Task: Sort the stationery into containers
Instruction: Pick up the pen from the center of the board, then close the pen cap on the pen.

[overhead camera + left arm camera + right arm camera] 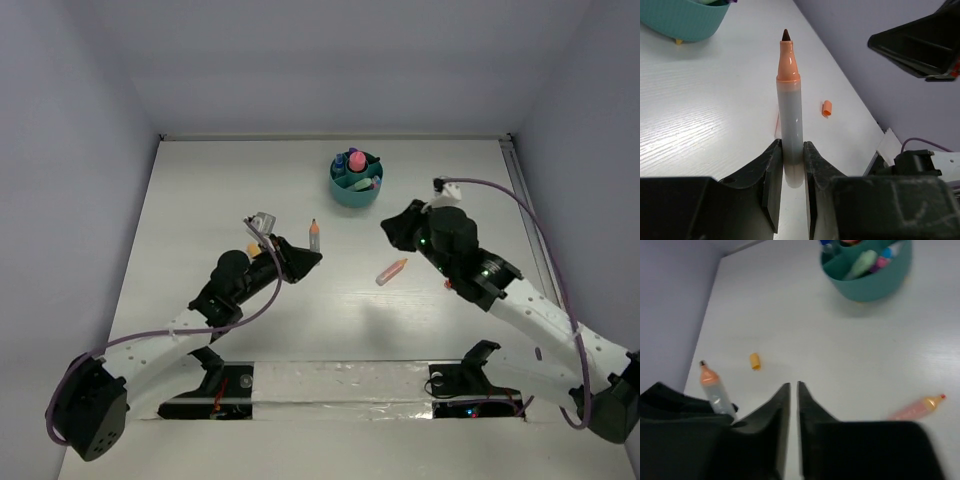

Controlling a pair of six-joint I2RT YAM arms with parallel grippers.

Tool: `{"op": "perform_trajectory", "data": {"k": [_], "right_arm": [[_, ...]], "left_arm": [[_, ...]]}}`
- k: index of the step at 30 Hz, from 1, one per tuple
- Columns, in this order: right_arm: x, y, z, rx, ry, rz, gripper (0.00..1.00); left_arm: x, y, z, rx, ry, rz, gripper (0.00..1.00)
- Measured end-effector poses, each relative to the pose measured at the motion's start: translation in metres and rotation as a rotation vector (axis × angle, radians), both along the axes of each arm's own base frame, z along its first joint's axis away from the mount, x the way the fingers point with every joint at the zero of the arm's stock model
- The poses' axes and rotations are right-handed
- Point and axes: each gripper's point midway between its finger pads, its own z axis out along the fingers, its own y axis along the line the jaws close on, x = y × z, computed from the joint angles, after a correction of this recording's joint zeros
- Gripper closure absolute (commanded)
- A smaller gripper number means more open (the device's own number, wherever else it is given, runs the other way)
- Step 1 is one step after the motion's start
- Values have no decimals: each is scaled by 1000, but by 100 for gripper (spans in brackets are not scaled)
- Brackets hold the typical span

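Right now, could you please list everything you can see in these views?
organiser: one, teal, round, far centre of the table.
stationery in the organiser: several, pink, blue, purple, green; exact count unclear.
marker: one, grey barrel, orange uncapped tip, clamped in the left gripper.
pen: one, pink-orange, lying on the table between the arms.
caps: two, one orange, one yellow, loose on the table.
table: one, white.
left gripper: black, shut on the marker.
right gripper: black, shut, empty.

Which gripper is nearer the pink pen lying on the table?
Right. The right gripper is just beyond the pink pen; the left gripper, holding an orange-tipped marker, sits farther off to its left.
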Motion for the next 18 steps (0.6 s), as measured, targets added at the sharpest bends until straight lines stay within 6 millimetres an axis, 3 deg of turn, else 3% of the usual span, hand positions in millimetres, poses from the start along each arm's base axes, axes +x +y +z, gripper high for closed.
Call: {"op": "perform_trajectory", "data": {"k": [2,5,8,9,13,18], "right_arm": [[3,-34,-13,-30,43,-92,98],[3,-95,-61,-119,168,-267,85],[-18,-157,-126,-254,355,-436,29],[-22,-170,-134,-274,384,-474,23],[-37,-196,-163,-340,525,-561,19],[-37,-225,-189,-350,654,-667,27]], "left_arm": [[-4,1,5,3,-22,-17,100],[-11,0,14,-11,-53,-45,100],[-16,0,19,-22,-76,-65,100],[-17,0,18,-23,-79,-69,100],[-20,0,11,-12,-76,-81,100],[-25,4,10,-8,-91,-81,100]]}}
